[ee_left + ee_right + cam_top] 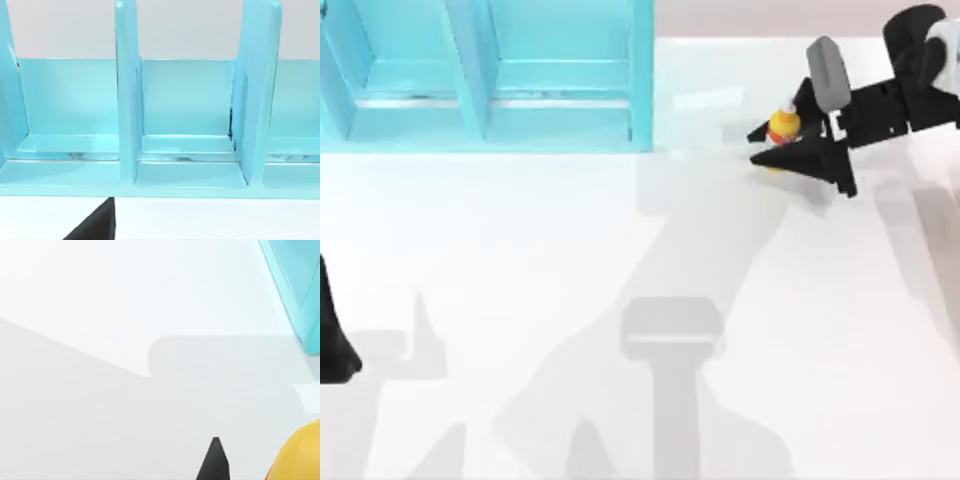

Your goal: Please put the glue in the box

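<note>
The right gripper is just to the right of the blue box, and its two black fingers stand closed around the glue, so the small yellow-orange bottle sits between them, beside the box's right wall but not yet inside. I think the bottle is light, smooth and a little soft, so it can slip; holding it at the round body, below the white cap, looks safest. The left gripper rests far below the box, and whether it is open I cannot tell.
</note>
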